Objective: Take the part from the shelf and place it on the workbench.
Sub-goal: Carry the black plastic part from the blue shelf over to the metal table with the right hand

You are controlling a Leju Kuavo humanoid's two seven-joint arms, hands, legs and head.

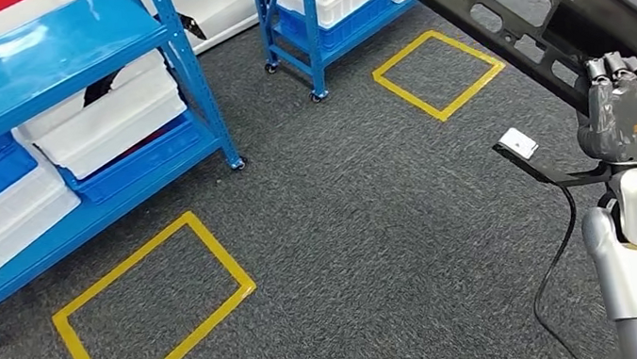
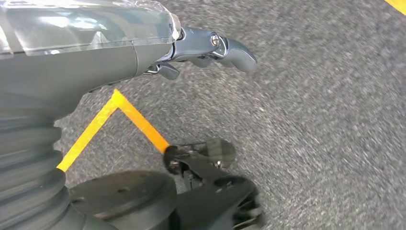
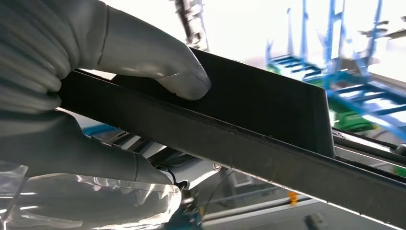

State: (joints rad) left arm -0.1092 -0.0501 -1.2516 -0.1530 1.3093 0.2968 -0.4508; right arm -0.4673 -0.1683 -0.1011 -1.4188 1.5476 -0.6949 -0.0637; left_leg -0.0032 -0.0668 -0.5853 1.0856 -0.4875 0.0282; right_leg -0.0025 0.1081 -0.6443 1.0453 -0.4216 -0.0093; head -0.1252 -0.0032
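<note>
A: Where is the black perforated panel (image 1: 548,21) located?
B: It is gripped by the right hand (image 1: 633,109), raised over the grey carpet (image 1: 351,232).
A: And the left hand (image 2: 210,48)?
B: Nothing is held; its fingers are loosely extended.

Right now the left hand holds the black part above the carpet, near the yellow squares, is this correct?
Not quite: the right hand holds the black part, as the head view shows. The left hand holds nothing. The part is indeed above the carpet, near the yellow squares.
</note>
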